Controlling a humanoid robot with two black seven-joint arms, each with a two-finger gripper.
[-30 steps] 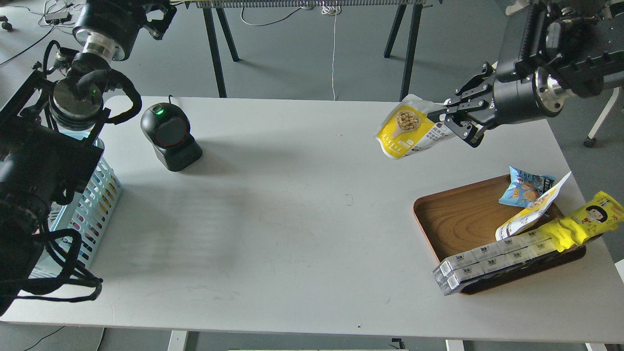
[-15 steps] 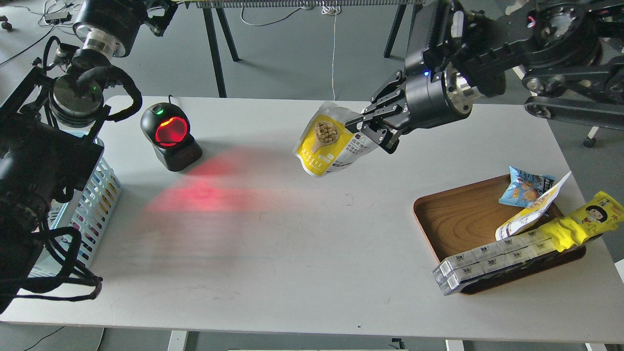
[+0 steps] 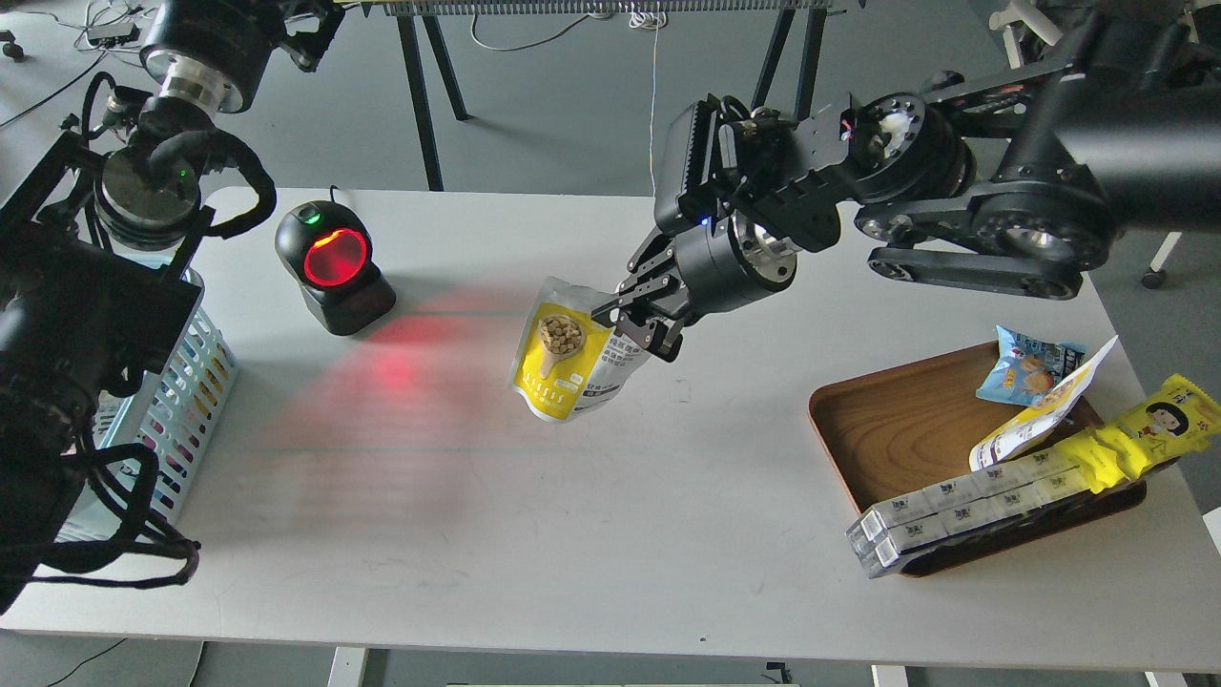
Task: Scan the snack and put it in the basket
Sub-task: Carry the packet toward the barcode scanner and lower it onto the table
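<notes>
The snack [image 3: 563, 367], a pouch with a yellow lower part and a round picture of brown cubes, hangs above the middle of the table with its front toward me. My right gripper [image 3: 625, 322] is shut on the pouch's upper right edge. The black scanner [image 3: 334, 267] stands at the back left, glowing red and casting red light on the table toward the pouch. The light blue basket [image 3: 186, 401] stands at the table's left edge, mostly hidden behind my left arm. My left gripper [image 3: 310, 36] is at the top left, dark and seen from the side.
A brown wooden tray [image 3: 897, 429] at the right holds a small blue packet [image 3: 1025, 367], a white and yellow pouch [image 3: 1040, 420], a long yellow cartoon packet [image 3: 1154, 429] and a pack of clear-wrapped cartons [image 3: 963, 510]. Table legs stand behind the table.
My right gripper has carried the pouch from the back right leftward and down toward the table's middle. The scanner's window has lit up red. The left arm has not moved.
</notes>
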